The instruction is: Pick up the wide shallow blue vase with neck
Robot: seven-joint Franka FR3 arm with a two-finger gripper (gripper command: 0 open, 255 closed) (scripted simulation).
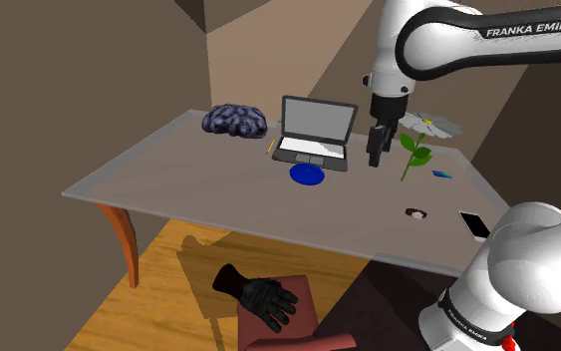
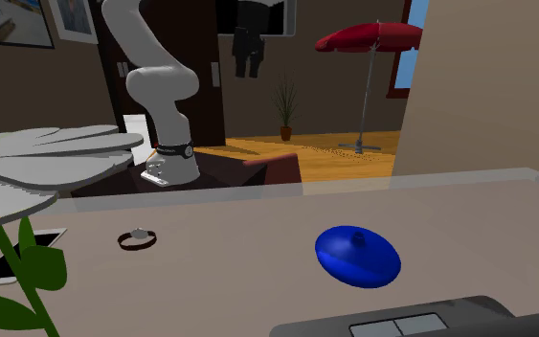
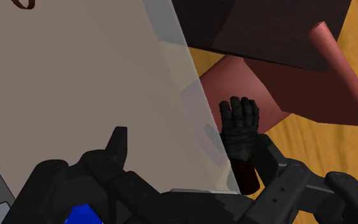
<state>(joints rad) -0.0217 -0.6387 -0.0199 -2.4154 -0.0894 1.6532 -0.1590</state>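
The grey desk (image 1: pixel 218 189) spans most of the shoulder view, and the white arm (image 1: pixel 418 40) bends down over its far side. An open laptop (image 1: pixel 315 133) stands near the desk's far edge, with a lumpy dark purple object (image 1: pixel 236 120) to the shoulder view's left of it and a white-petalled flower (image 1: pixel 422 140) on a green stem to its right. Below the desk's near edge a black glove (image 1: pixel 263 296) lies on a reddish seat.

The blue vase (image 1: pixel 308 175) – wide, flattened, with a small neck on top (image 2: pixel 357 256) – sits on the desk just in front of the laptop's keyboard. The end effector (image 1: pixel 377 155) hangs between the laptop and the flower, up and to the shoulder view's right of the vase and not touching it; in the wrist view its fingers (image 3: pixel 117 143) stand apart with nothing between them.

A white phone (image 1: pixel 474 224) lies near the desk's right corner – a small dark wristband (image 1: pixel 416 212) beside it.
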